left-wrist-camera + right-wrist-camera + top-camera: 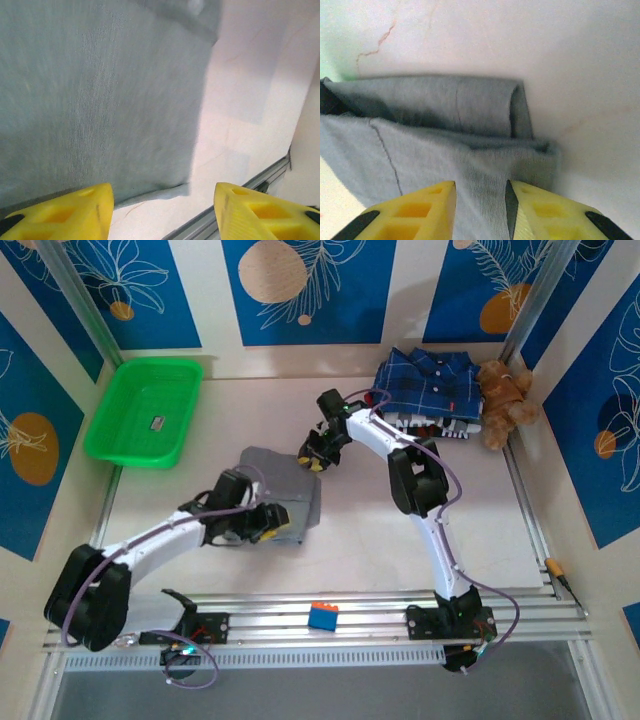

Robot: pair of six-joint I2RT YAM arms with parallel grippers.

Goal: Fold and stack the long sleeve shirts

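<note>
Since the grey shirt (285, 475) lies folded mid table (360, 540), both arms crowd its right edge, likely squaring it. Left gripper (162, 192) is wide open over the near corner. Right gripper (481, 190) is slightly parted above the far fold, nothing pinched. Plaid shirt (430, 385) sits folded at the far right corner.

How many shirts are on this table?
2. A folded grey shirt lies mid-table. A navy plaid shirt sits at the far right corner, beside the teddy bear. Some striped cloth pokes out beneath it, so another may be hidden.
</note>
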